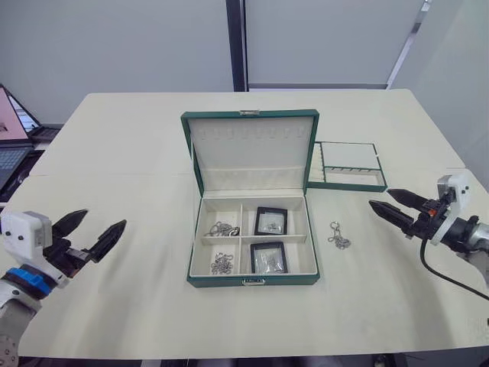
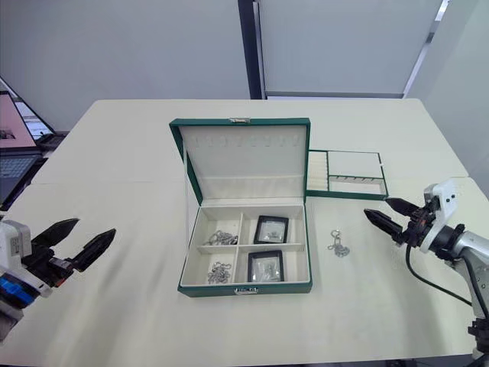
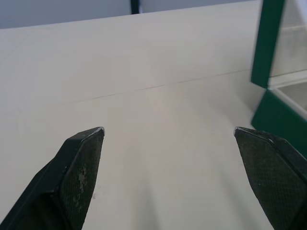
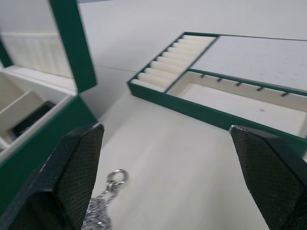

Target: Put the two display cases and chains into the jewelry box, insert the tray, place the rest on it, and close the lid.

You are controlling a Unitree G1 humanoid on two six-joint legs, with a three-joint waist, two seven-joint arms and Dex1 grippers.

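A: Anything hidden? 
B: The tray sits partly behind the upright lid.

A: Claws? 
B: Left claw and right claw both spread, empty. A chain lies just off the right claw, beside the jewelry box. No readable writing.

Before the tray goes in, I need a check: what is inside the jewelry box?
The jewelry box holds two display cases in its right compartments and chains in its left ones. What lies beneath the cases is covered.
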